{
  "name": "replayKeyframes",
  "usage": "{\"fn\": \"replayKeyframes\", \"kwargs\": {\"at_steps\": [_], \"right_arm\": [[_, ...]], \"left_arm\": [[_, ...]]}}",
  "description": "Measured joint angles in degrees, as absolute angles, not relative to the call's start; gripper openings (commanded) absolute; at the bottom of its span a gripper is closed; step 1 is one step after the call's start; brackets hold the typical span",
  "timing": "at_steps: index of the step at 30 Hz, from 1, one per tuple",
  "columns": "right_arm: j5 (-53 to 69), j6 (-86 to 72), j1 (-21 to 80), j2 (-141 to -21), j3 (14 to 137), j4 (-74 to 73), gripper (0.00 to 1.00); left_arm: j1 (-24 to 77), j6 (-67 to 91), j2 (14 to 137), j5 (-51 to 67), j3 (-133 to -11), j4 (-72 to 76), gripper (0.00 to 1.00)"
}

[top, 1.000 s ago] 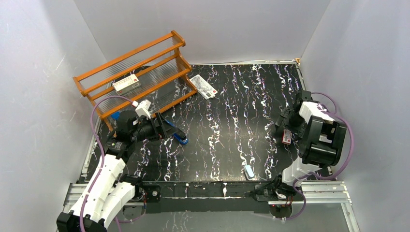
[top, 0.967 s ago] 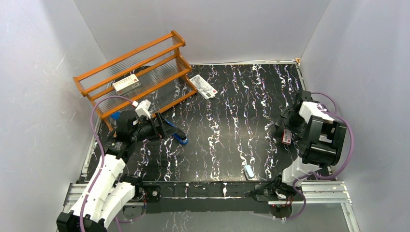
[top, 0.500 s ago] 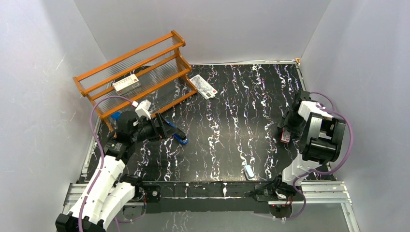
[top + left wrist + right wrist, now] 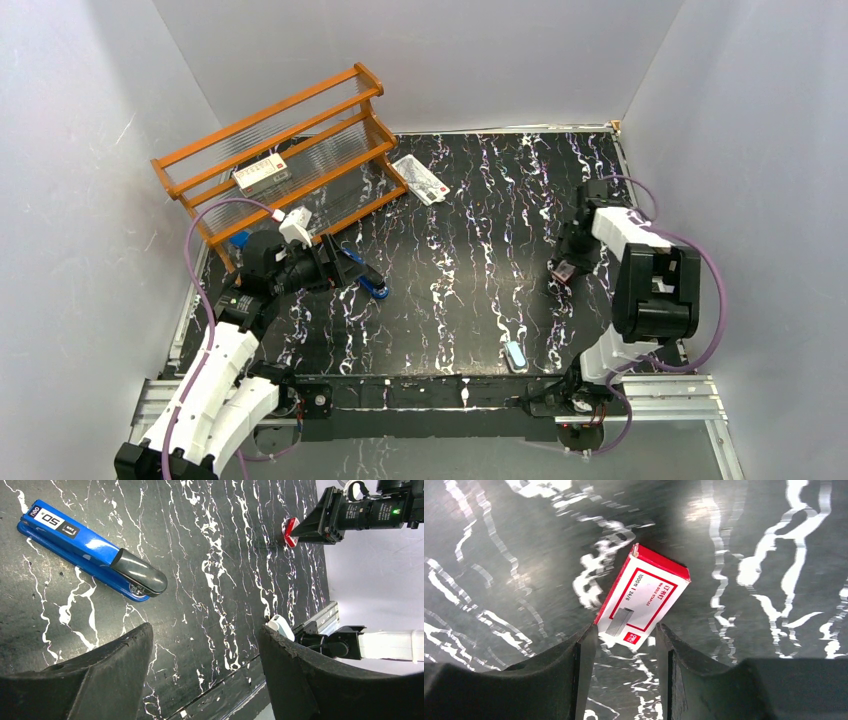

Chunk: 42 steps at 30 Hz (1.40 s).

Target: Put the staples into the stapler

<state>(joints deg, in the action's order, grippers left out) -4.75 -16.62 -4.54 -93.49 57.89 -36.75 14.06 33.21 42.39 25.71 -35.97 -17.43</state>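
While the right gripper pinched the near end of the red-and-white staple box, which jutted tilted ahead of its fingers, fetching the staples seemed the step in hand. The left gripper hung spread and empty, and the closed blue stapler lay just ahead of one finger. Next, I judged, the stapler needed opening and the box carrying toward it. Beyond stretched a black, white-veined tabletop and pale walls.

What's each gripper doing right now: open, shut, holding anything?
Left gripper: open, empty; the stapler lies untouched ahead of it.
Right gripper: shut on the staple box, pinching its lower end.
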Motion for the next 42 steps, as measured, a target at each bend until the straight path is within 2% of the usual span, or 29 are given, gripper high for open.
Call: {"fn": "replayKeyframes", "kwargs": {"at_steps": [3, 5, 10, 13, 19, 27, 31, 34, 38, 42], "right_arm": [[-5.65, -17.19, 1.50, -93.47, 57.89, -36.77, 0.52], [-6.04, -17.80, 4.49, -93.47, 57.89, -36.80, 0.54], [-7.51, -20.14, 5.54, -92.36, 57.17, -37.10, 0.81], [-8.27, -21.54, 5.30, -90.65, 56.55, -37.08, 0.85], [-8.21, -23.97, 5.26, -89.89, 56.45, -35.33, 0.80], [-9.67, -29.32, 5.28, -92.53, 55.24, -33.30, 0.61], [-10.59, -31.18, 5.28, -92.64, 53.98, -33.54, 0.57], [-11.22, -31.40, 5.28, -92.01, 52.71, -33.10, 0.57], [-11.11, -30.94, 5.28, -91.70, 52.31, -32.45, 0.63], [-10.33, -28.67, 5.43, -91.70, 52.34, -32.01, 0.60]], "left_arm": [[14.06, 33.21, 42.63, 25.65, -35.97, -17.56, 0.74], [14.06, 33.23, 42.85, 25.61, -35.97, -17.69, 0.74], [14.06, 33.23, 43.64, 25.47, -35.97, -18.02, 0.74], [14.06, 33.23, 44.07, 25.47, -35.97, -18.04, 0.74], [14.06, 33.23, 44.66, 25.45, -35.97, -18.04, 0.74], [14.06, 33.26, 45.39, 25.26, -35.97, -18.06, 0.74], [14.06, 33.26, 46.13, 25.26, -35.97, -18.26, 0.74], [14.06, 33.23, 46.74, 25.28, -35.97, -18.26, 0.74], [14.06, 33.21, 48.58, 25.65, -35.97, -18.26, 0.74], [14.09, 33.21, 50.72, 26.50, -35.97, -18.28, 0.76]]}}
